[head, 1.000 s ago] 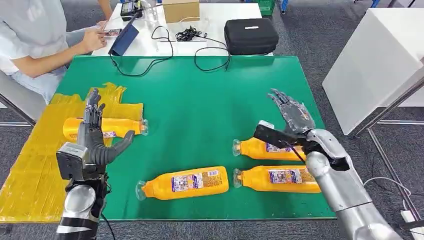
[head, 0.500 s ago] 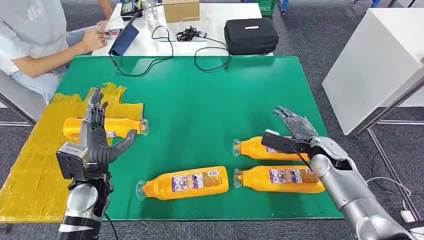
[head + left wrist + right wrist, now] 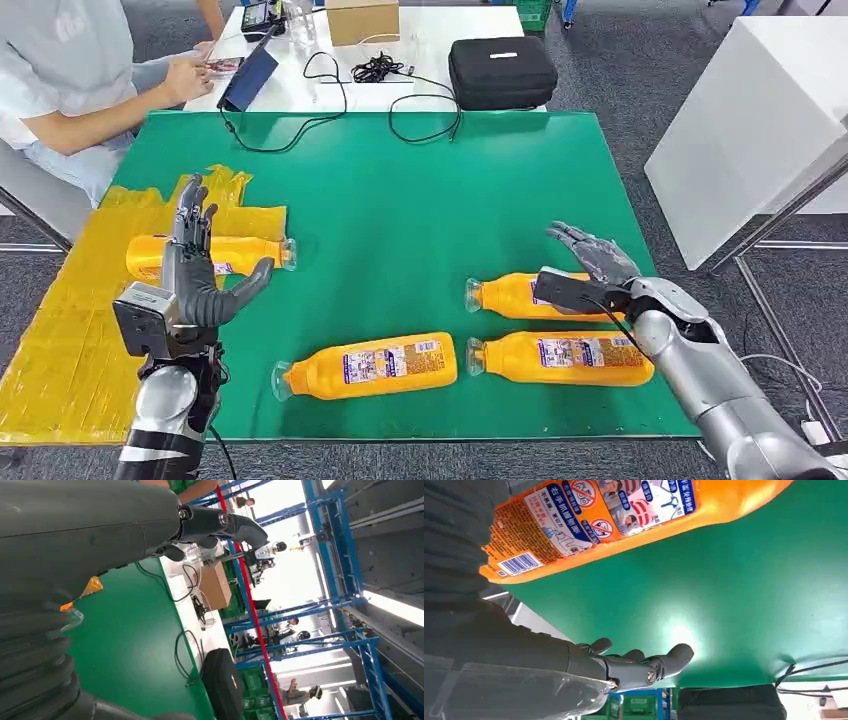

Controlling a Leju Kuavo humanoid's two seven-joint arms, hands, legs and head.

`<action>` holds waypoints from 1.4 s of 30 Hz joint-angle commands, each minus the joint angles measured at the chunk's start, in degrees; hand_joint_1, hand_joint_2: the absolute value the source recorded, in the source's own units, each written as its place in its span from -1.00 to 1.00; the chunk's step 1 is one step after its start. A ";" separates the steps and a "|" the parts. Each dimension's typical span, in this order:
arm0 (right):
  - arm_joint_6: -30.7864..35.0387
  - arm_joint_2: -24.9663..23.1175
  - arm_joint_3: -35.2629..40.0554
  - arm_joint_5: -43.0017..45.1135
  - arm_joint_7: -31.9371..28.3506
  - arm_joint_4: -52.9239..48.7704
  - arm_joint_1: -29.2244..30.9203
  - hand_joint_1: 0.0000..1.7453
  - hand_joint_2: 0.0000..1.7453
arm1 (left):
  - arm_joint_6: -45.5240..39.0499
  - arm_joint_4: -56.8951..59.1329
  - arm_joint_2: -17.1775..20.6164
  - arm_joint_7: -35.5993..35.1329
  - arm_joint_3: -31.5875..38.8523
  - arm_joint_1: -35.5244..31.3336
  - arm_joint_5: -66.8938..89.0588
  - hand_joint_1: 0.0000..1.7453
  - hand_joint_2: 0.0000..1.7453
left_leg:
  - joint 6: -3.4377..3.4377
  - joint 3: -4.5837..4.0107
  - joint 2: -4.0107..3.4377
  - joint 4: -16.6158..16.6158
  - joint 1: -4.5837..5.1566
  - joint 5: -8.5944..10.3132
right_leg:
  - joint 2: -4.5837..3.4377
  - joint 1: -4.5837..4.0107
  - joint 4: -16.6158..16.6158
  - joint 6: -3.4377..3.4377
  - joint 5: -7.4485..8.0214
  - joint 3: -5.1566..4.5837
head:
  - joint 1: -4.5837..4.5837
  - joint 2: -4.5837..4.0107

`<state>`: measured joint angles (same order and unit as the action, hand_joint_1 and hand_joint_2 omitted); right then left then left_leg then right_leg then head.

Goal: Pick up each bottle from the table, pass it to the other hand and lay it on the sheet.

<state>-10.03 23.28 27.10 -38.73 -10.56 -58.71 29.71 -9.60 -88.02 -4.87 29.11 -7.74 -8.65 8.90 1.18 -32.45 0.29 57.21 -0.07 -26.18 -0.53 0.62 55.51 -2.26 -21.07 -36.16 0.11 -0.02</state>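
Observation:
One orange bottle (image 3: 215, 254) lies on the yellow sheet (image 3: 60, 330) at the table's left. My left hand (image 3: 192, 275) is raised just in front of it, fingers spread, holding nothing. Three more orange bottles lie on the green table: one near the front middle (image 3: 372, 365), one at the right (image 3: 512, 296) and one in front of that (image 3: 560, 359). My right hand (image 3: 590, 270) hangs open right over the base end of the right bottle (image 3: 634, 520), thumb on its near side and fingers (image 3: 644, 667) beyond it, not closed.
A person (image 3: 70, 80) sits at the far left corner by a white table (image 3: 430, 60) holding a black case (image 3: 500, 70), cables, a tablet and a cardboard box. A white block (image 3: 745, 120) stands to the right.
My right hand has dropped from above the table down onto the right bottle's base end. The left hand and all bottles have stayed put.

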 commanded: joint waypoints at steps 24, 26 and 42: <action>-1.65 3.07 7.10 1.26 1.61 4.38 1.12 -1.00 1.00 | -0.31 6.33 -0.22 0.33 -1.18 -2.89 -1.71 -1.00 1.00 | -0.05 0.30 -0.02 -0.03 -0.03 -0.10 | 0.05 -0.04 -0.04 0.06 -0.09 0.31 | 0.00 0.00; -1.31 2.98 7.54 1.07 1.70 5.37 1.02 -1.00 1.00 | -0.32 6.56 -0.18 0.33 -1.30 -2.98 -1.75 -1.00 1.00 | -0.05 0.32 0.05 -0.05 -0.04 -0.09 | 0.12 -0.05 -0.06 0.07 -0.10 0.35 | -0.02 0.00; -1.01 2.74 10.52 -1.03 2.86 9.52 2.43 -1.00 1.00 | -0.53 7.04 -0.11 0.16 -1.41 -3.47 -2.28 -1.00 1.00 | -0.04 0.16 -0.02 -0.02 -0.02 -0.05 | 0.03 -0.03 -0.03 0.04 -0.04 0.16 | 0.00 0.00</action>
<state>-10.80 26.62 34.21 -39.78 -7.80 -54.20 29.23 -10.01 -84.83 -5.03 29.49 -8.33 -9.64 6.95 1.18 -32.45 0.29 57.21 -0.07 -26.18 -0.53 0.63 55.51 -2.26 -21.07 -36.15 0.11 -0.02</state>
